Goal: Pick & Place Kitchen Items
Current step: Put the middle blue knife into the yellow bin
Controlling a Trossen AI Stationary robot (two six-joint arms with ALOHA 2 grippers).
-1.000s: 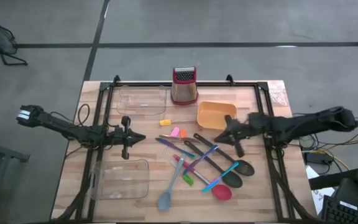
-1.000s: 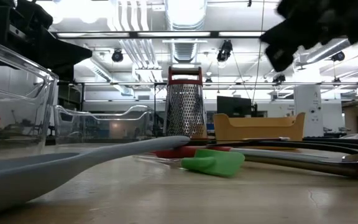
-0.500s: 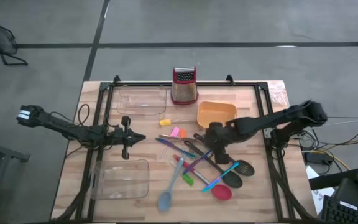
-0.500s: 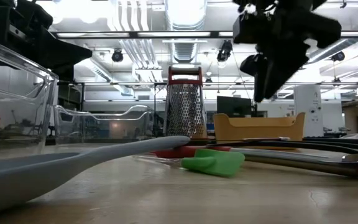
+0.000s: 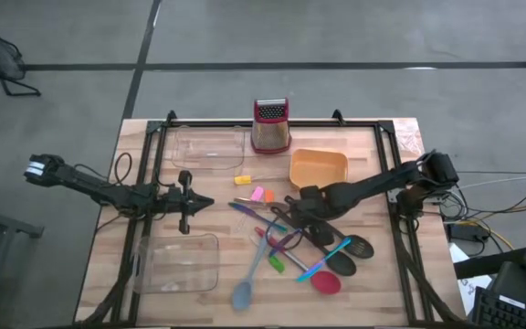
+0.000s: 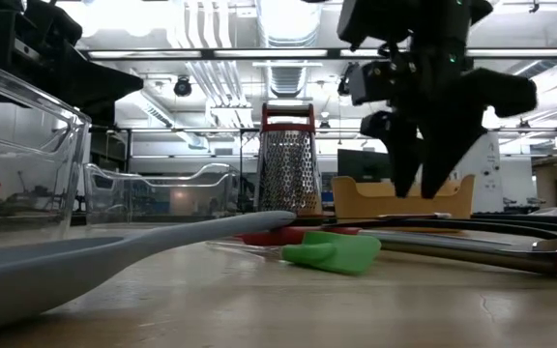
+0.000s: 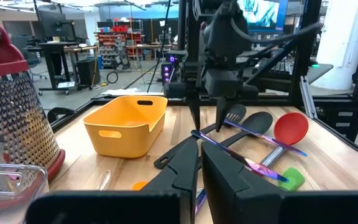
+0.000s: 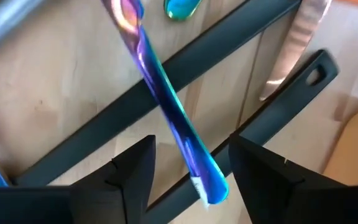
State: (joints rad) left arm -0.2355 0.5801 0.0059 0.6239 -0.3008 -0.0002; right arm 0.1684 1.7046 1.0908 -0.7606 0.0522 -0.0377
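High view: the right pincer [image 5: 292, 217] hangs low over the pile of utensils at the table's [image 5: 373, 292] centre, at about seven o'clock from the orange bowl [image 5: 318, 168]. Its fingers [image 8: 132, 177] are spread, one on each side of an iridescent purple-blue stick [image 8: 166, 109] that lies across two long black spoons [image 8: 229, 53]; nothing is pinched. The red-headed spoon [image 5: 325, 281] and grey-blue spatula [image 5: 244, 291] lie toward six o'clock, the green block [image 6: 332, 251] between them. The left pincer [image 5: 201, 203] waits at nine o'clock between two clear trays [image 5: 179, 265], fingers pressed nearly together. The box grater [image 5: 270, 126] stands at twelve o'clock.
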